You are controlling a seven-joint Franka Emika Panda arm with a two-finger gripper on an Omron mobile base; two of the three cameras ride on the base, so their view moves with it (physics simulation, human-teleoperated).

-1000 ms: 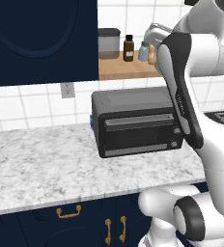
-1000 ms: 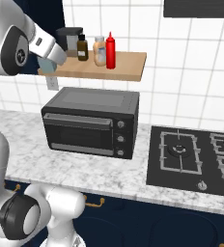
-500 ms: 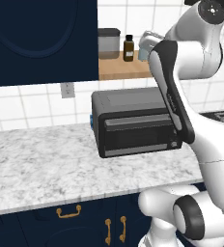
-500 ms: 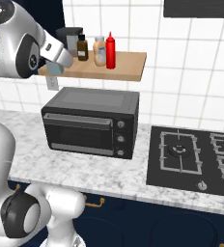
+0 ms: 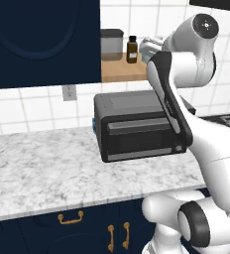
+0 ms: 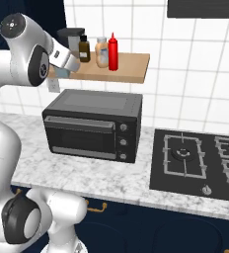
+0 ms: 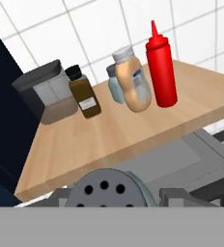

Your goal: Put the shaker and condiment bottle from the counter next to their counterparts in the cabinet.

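Holding shaker (image 7: 106,188) — gripper (image 7: 114,195) clamped on it | cabinet (image 7: 133,130) board ahead — condiment bottle (image 7: 161,65) standing there

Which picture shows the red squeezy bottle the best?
The hand view. There the red bottle stands big and whole on the wooden shelf, right beside the tan bottle. The right base view shows it whole but small. In the left base view the arm covers that part of the shelf.

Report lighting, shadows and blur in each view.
Left base view: even light, sharp, faint shadow under the oven. Right base view: flat light, soft shadow below the shelf. Hand view: red bottle shows a soft highlight; the shaker cap is close and cropped.
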